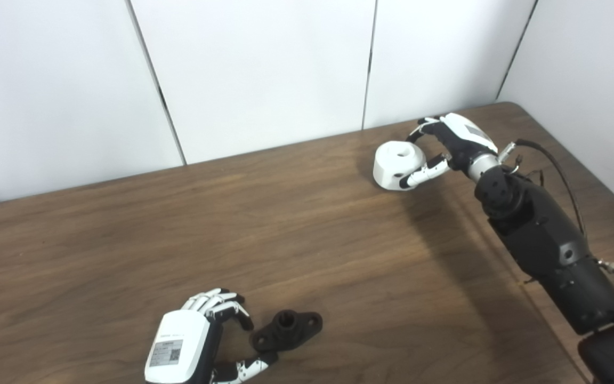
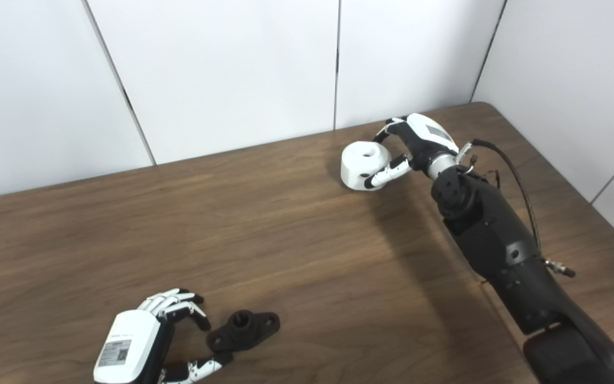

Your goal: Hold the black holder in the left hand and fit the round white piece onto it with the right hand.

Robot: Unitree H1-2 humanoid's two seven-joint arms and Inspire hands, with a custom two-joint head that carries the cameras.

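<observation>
Right hand (image 1: pixel 459 141) fingers (image 1: pixel 425 172) curled around round white piece (image 1: pixel 397 164), thumb below, others over far side; piece at far right of table (image 1: pixel 307 224), whether lifted or resting unclear. Left hand (image 1: pixel 192 341) fingers (image 1: pixel 221 306) partly curled, holding nothing; black holder (image 1: pixel 287 329) flat on table just beside fingertips, between thumb and fingers. Two pieces well apart.

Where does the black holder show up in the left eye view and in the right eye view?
Left eye view: black holder lies low, just left of centre, on the table by the left hand.
Right eye view: black holder lies low, further left.
Shared landmark: the round white piece far right, at the right hand.
</observation>
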